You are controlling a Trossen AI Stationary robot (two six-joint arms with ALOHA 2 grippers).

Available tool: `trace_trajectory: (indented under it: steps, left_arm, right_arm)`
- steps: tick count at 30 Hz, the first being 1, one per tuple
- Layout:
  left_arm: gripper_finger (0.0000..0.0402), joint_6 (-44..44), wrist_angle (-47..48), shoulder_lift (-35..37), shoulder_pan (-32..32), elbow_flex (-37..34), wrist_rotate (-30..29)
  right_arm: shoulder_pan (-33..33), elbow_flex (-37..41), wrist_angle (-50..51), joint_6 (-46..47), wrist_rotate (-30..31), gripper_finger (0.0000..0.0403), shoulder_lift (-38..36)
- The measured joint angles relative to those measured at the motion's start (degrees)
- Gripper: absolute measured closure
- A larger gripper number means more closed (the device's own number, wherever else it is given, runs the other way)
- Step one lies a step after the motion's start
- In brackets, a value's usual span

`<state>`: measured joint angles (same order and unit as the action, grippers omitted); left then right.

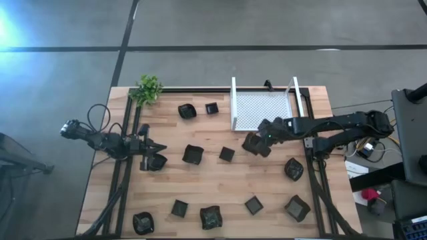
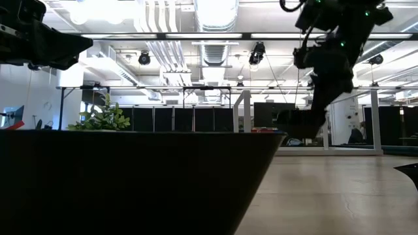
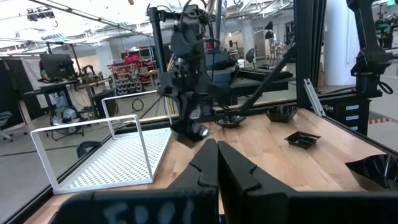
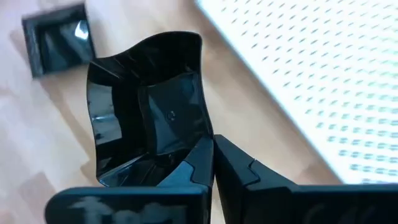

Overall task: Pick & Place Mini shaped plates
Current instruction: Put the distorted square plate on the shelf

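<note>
Small black glossy plates lie scattered on the wooden table (image 1: pixel 200 183), among them a plate (image 1: pixel 193 155) at mid-table and another plate (image 1: pixel 227 155) beside it. My right gripper (image 1: pixel 257 144) is shut on one plate (image 4: pixel 149 106), held just off the near-left corner of the white mesh tray (image 1: pixel 260 110). In the low view that plate (image 2: pixel 297 124) hangs above the tabletop. My left gripper (image 3: pixel 217 155) is shut, level and empty at the table's left side (image 1: pixel 160 157). My right gripper pinches the plate's rim (image 4: pixel 198 155) at one edge between its two fingers. The fingers slant down from the table's right side. The plate is lifted clear of the table and tilted, its hollow facing the wrist camera.
The tray's upright walls (image 3: pixel 134 134) stand at its left and right sides, next to the held plate. A green plant (image 1: pixel 148 89) is at the far left corner. More plates lie along the near edge (image 1: pixel 211 217) and at the right (image 1: pixel 293 169). One plate (image 2: pixel 130 183) fills the low view's foreground.
</note>
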<state>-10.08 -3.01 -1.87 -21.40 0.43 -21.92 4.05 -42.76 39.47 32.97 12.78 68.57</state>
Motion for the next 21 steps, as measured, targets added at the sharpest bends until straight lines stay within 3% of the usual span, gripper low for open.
trace_trajectory:
  steps: [6, 11, 21]
  left_arm:
    - [0.0402, 0.0, 0.02, 0.0, 0.0, -0.01, 0.01]
    - [0.0402, -0.01, 0.0, 0.0, -0.01, -0.02, -0.01]
    - [0.0402, -0.01, 0.02, 0.0, 0.01, -0.02, 0.01]
  right_arm:
    - [5.48, -4.39, 7.62, -0.96, 1.11, 0.0395, -2.61]
    - [13.73, -8.14, 11.76, -3.87, 1.33, 0.0395, -3.13]
    - [31.2, -18.15, 17.67, -16.74, 0.91, 0.0395, 4.72]
